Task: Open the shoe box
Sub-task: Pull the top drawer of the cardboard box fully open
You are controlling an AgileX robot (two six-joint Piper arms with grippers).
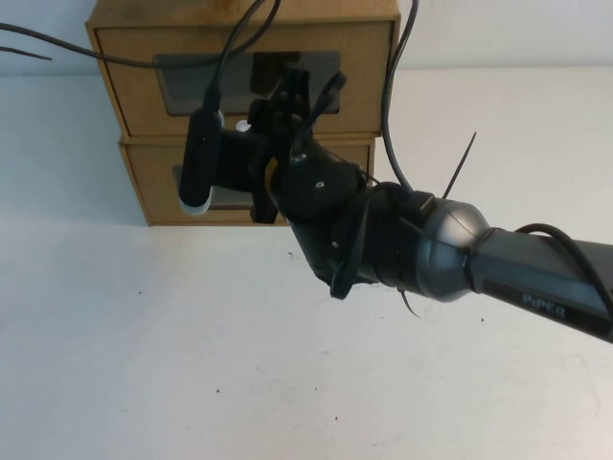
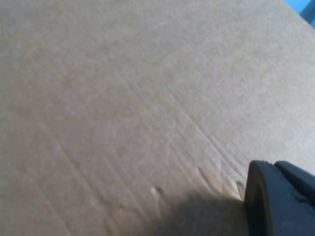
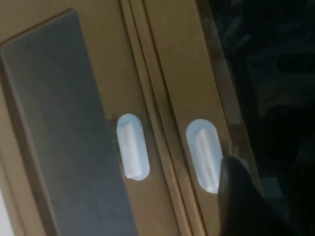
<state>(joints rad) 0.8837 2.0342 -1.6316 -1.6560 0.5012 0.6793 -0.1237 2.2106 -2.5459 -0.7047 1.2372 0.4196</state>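
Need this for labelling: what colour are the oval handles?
Oval handles are white; right wrist view shows them best.

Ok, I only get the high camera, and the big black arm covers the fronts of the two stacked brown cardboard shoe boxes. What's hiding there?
Observer: Two white oval pull tabs, one on each box front, either side of the seam.
Child: Is the hand near them?
Observer: The right gripper sits open just in front of them. One dark finger covers one tab's edge.
Child: Where's the other hand?
Observer: The left gripper hovers close over a plain brown cardboard surface.
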